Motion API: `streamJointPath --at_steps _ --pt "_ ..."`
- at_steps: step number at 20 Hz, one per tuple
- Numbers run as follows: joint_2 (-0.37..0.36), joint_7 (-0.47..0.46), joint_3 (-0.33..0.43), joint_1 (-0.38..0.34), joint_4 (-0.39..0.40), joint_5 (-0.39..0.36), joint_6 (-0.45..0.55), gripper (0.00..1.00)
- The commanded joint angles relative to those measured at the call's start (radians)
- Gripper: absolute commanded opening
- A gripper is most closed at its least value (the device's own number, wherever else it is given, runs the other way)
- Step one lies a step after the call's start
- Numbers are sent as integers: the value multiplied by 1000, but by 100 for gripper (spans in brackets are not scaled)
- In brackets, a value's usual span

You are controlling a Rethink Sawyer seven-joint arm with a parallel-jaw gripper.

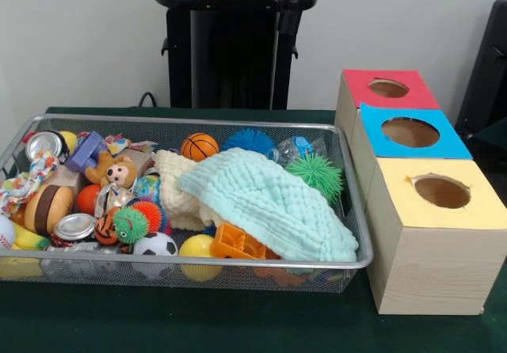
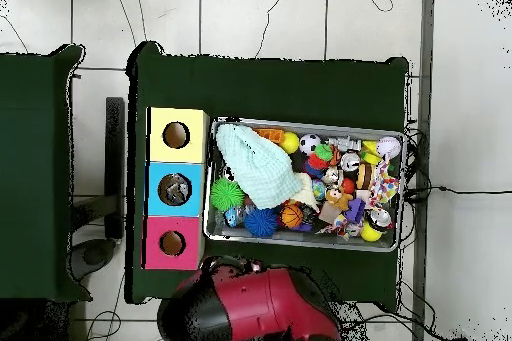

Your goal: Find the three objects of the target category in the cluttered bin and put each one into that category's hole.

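A silver wire-mesh bin (image 1: pixel 348 210) sits on the dark green desk (image 1: pixel 238 321), packed with toys. A pale mint waffle-knit cloth (image 1: pixel 269 199) lies draped over the bin's right half, partly covering a cream knitted cloth (image 1: pixel 176 187) and an orange plastic block (image 1: pixel 236 242). Behind the mint cloth, along the bin's far wall, sit a small orange basketball (image 1: pixel 199 146), a blue spiky ball (image 1: pixel 248 140) and a green spiky ball (image 1: pixel 318 174). A black-and-white soccer ball (image 1: pixel 155 245) and a yellow ball (image 1: pixel 196 247) rest against the bin's near wall. A brown plush bear (image 1: pixel 116 171) sits among cans at the bin's other end. Just beside the bin stand three wooden boxes with round holes: a yellow-topped box (image 1: pixel 444 203), a blue-topped box (image 1: pixel 412 131) and a red-topped box (image 1: pixel 388 88). The red and black arm (image 2: pixel 255 307) is drawn back; its claw does not show, so its state cannot be told.
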Motion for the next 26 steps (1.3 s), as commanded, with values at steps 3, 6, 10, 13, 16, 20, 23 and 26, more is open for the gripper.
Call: streamJointPath --at_steps 3,6,10,13,16,20,23,26 --pt "128 31 15 38 34 -135 -131 0" --pt "159 54 -5 54 21 -165 -162 0" --pt "197 71 -18 65 6 -186 -202 0" --pt "257 84 -36 75 -9 -212 -245 0" --pt "336 97 -63 97 -35 -252 -290 0" --pt "377 102 -87 103 -45 -275 -346 0" --pt "406 105 -103 113 -64 -286 -396 0" --pt "433 108 -119 125 -84 -289 -440 0"
